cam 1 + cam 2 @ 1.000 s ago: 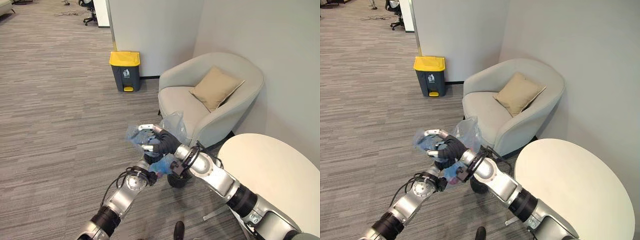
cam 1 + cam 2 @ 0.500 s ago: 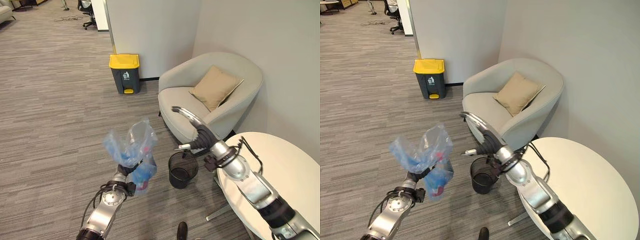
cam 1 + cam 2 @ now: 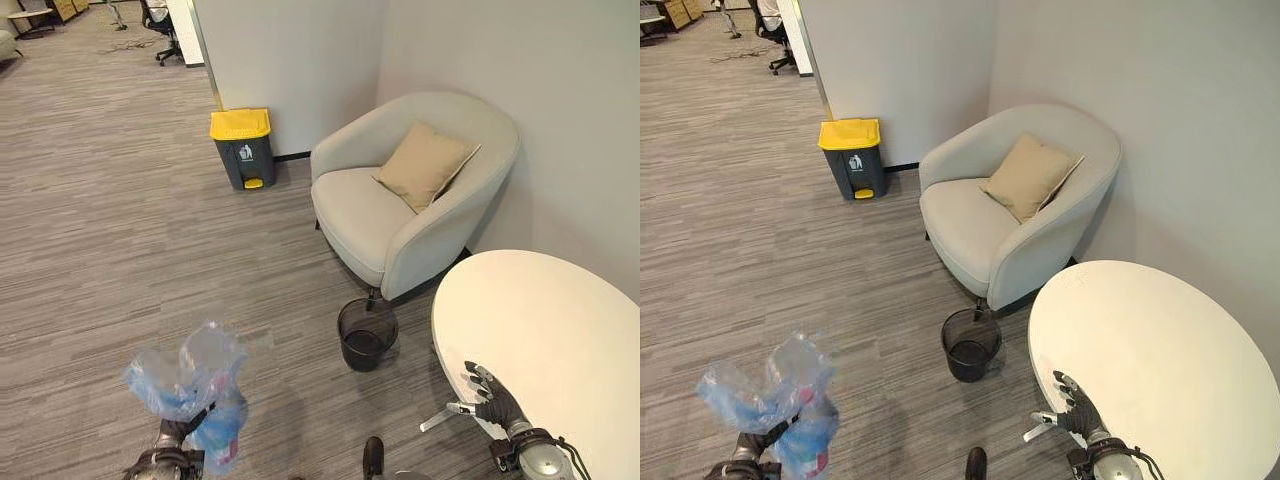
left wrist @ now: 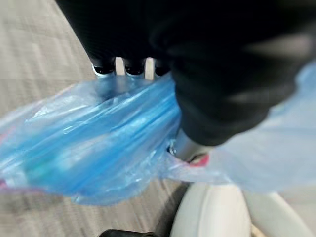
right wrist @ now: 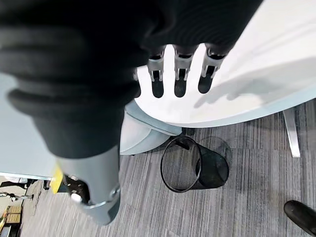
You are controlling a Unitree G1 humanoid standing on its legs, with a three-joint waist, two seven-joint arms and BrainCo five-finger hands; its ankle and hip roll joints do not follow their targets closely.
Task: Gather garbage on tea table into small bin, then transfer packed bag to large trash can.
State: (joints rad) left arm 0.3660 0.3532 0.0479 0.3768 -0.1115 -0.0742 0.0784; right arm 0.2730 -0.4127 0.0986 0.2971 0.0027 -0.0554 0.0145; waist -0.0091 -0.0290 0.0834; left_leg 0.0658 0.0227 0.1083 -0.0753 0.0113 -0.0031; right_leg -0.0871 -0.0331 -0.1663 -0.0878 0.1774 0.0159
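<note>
Right robot hand (image 3: 493,402) has dropped away from the bag (image 3: 190,385) to the worktop (image 3: 560,330) near edge; both arms sit lower than half a second ago.

Left eye view: bag hangs off the left robot hand (image 3: 168,440) at the bottom left, over the floor. Small bin (image 3: 366,334) stands unlined between armchair (image 3: 410,195) and worktop. Yellow-lidded large trash can (image 3: 243,147) sits by the wall, well apart.

Left wrist view: fingers (image 4: 126,66) clenched round the bunched blue film.

Right wrist view: fingers (image 5: 178,69) straight, grasping nothing.

Carry step: keep the neck pinched and the bag off the floor, and free the right hand for the lid.
</note>
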